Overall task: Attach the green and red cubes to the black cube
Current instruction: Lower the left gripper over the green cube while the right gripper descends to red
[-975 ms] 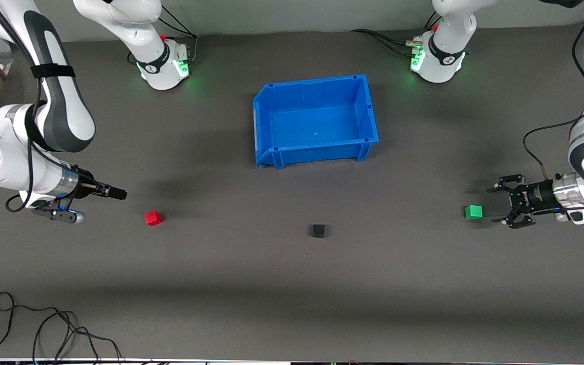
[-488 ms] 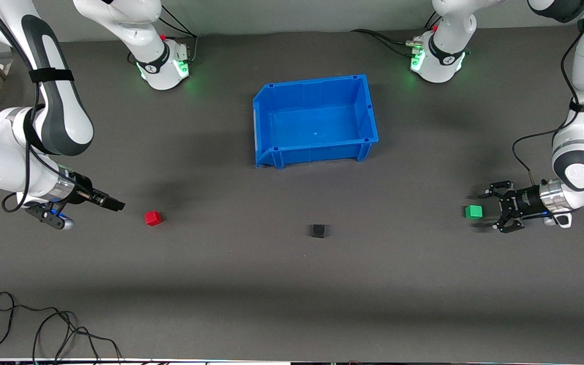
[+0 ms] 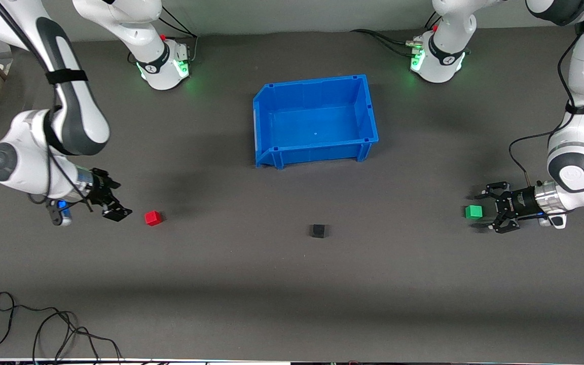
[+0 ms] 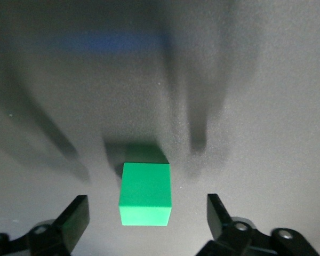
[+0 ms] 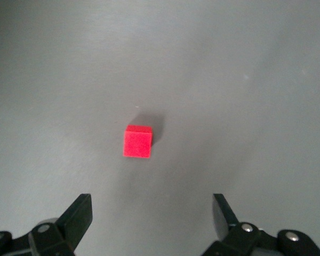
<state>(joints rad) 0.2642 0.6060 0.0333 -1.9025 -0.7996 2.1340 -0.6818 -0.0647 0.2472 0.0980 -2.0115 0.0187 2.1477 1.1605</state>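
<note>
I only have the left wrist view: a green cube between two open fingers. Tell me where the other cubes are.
Observer: The black cube lies on the table near its middle, nearer the front camera than the blue bin.
Operator: Report the red one.
Observer: The red cube lies toward the right arm's end, apart from the black cube.
Operator: Give me the right tool.
Observer: The right tool is open, still well above the table and short of the red cube, not touching it.
Operator: Check my own tool from the front.
Observer: The left tool is open beside the green cube, fingertips just reaching it.
</note>
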